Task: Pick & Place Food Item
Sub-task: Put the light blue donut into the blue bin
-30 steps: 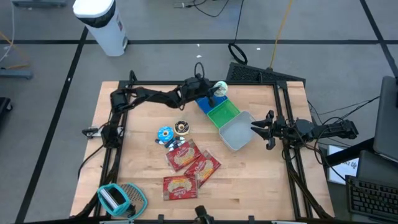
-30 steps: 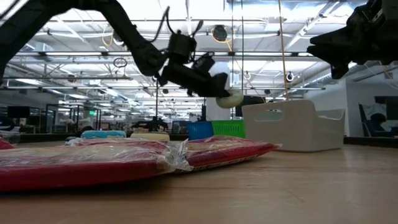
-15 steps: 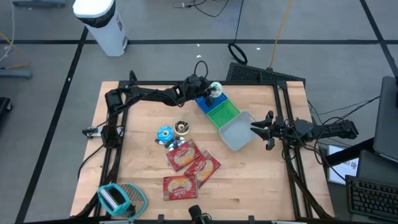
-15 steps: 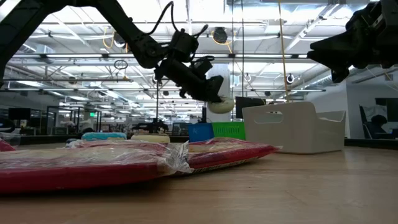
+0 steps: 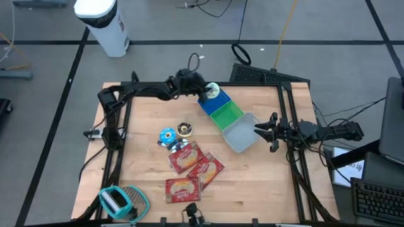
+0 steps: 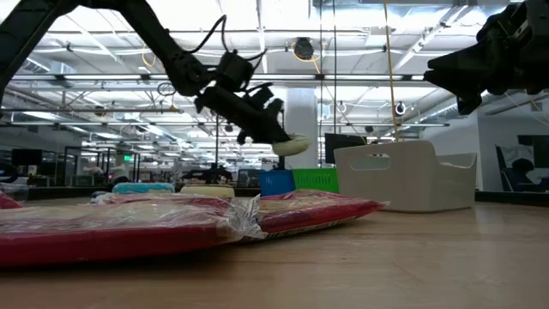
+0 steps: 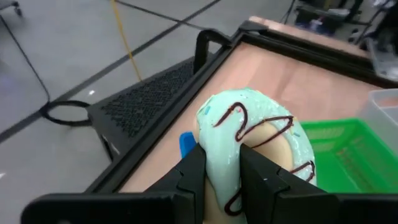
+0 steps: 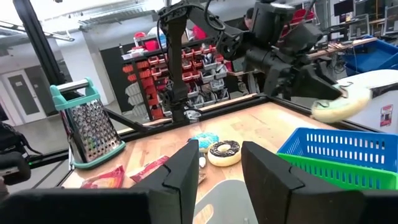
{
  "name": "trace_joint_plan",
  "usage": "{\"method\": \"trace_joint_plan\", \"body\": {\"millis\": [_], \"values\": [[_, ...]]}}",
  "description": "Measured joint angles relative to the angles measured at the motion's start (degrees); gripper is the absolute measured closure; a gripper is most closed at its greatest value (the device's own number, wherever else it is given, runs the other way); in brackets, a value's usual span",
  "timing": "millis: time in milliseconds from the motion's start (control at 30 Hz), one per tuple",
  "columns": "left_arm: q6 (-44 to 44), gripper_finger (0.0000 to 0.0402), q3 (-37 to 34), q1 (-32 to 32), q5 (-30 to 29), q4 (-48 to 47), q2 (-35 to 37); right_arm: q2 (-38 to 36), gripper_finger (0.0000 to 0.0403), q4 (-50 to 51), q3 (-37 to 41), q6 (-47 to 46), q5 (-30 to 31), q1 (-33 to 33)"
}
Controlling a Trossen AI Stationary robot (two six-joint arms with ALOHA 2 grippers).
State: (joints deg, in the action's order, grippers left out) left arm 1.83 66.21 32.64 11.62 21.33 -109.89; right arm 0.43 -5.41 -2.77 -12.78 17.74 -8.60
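Note:
A mint-glazed donut (image 7: 255,140) with dark drizzle hangs in the air at the far side of the table, with my left gripper (image 5: 206,90) shut on it. In the high view the donut (image 5: 213,90) sits over the far left corner of the blue basket (image 5: 213,103). In the low view it (image 6: 292,146) hangs well above the tabletop. My right gripper (image 5: 257,130) waits open at the right edge, beside the white bin (image 5: 240,133), with nothing between its fingers. My left gripper pinches one side of the donut's ring (image 7: 222,158) between its two fingers (image 7: 194,177). The rest of the ring sticks out past and beside the other finger. The fingers come from the table's left, slanting a little downward. The donut is lifted clear and tilted.
A green basket (image 5: 226,115) stands between the blue basket and the white bin. A blue-frosted donut (image 5: 167,135) and a chocolate donut (image 5: 184,129) lie mid-table. Red snack packets (image 5: 187,157) lie nearer, and a teal grater (image 5: 123,200) is at the near left corner.
My left gripper has swung toward the table's left along the far edge, carrying the donut from above the blue basket to its far left corner. The wrist has rolled, so the donut now lies flatter in the low view. It stays held and clear.

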Motion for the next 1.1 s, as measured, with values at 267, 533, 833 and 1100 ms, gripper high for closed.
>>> {"method": "trace_joint_plan", "body": {"millis": [267,533,833,1100], "values": [[0.9,0.0326,-12.82,-0.66,4.3,24.79,1.1,0.52,0.0293,0.02,0.0,0.39,0.05,0.0],[-1.21,0.0326,-13.25,-4.03,-0.85,25.11,1.07,0.52,0.0293,0.0,0.0,1.49,0.13,0.0],[-4.31,0.0325,-13.24,-5.09,-7.25,25.3,1.07,0.52,0.0293,-0.78,-0.01,0.3,2.51,-0.04],[-12.37,0.0325,-12.37,-10.29,-5.28,19.32,5.17,11.05,0.0293,-8.92,-2.7,-5.87,12.24,0.84]]}}
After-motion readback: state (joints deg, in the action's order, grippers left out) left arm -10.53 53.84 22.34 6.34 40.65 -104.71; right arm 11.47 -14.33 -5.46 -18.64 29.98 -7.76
